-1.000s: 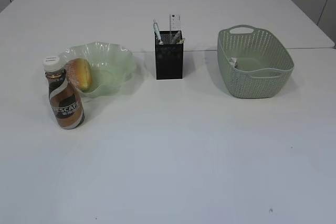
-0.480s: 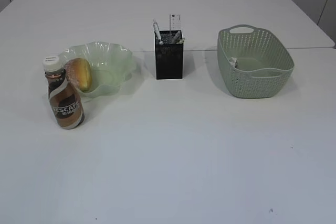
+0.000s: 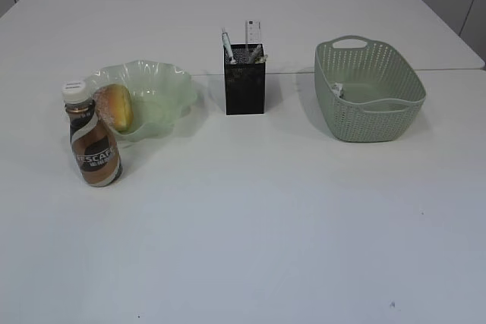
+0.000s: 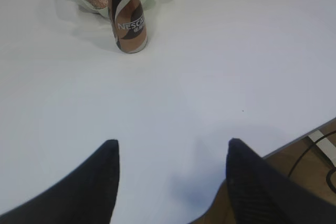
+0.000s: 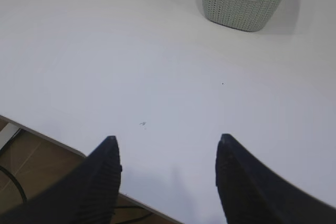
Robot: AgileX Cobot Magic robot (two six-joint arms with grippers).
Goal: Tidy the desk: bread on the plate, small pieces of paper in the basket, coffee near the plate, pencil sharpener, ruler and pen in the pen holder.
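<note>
Presently, coffee bottle (image 3: 92,142) is recorded upright beside plate (image 3: 163,81), far ahead of left gripper (image 4: 170,153); right gripper (image 5: 167,150) is farther off. Both jaws stand apart, empty.

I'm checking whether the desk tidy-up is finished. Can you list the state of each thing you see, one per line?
Bread: lying in the green plate.
Nescafé coffee bottle: upright, capped, beside the plate.
Pen holder: upright, with a pen and a ruler sticking out.
Basket: upright, a small piece of paper inside.
Left gripper: open, empty, above the table.
Right gripper: open, empty, above the table.
</note>
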